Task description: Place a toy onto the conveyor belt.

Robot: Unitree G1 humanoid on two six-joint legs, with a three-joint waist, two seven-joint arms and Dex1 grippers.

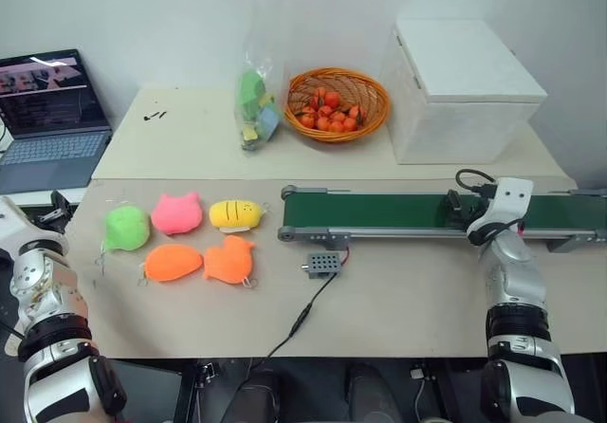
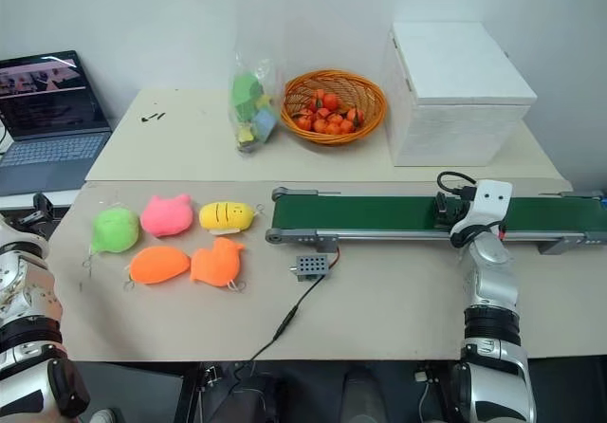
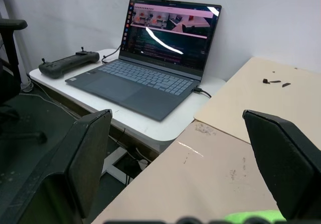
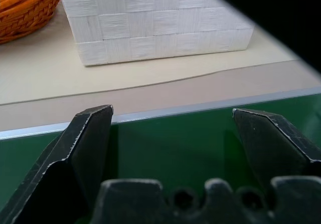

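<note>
Both hands are released and hold nothing: the left hand (image 3: 175, 169) hovers off the counter's (image 1: 398, 300) left edge, its wrist view taking in a laptop (image 3: 150, 63); the right hand (image 4: 173, 133) hangs over the belt (image 1: 398, 212). From the head, the toy (image 1: 126, 227) lies far left on the counter, beside a pink plush (image 1: 177, 213).

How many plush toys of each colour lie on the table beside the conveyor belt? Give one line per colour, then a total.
Green: 1
Pink: 1
Yellow: 1
Orange: 2
Total: 5 plush toys
</note>
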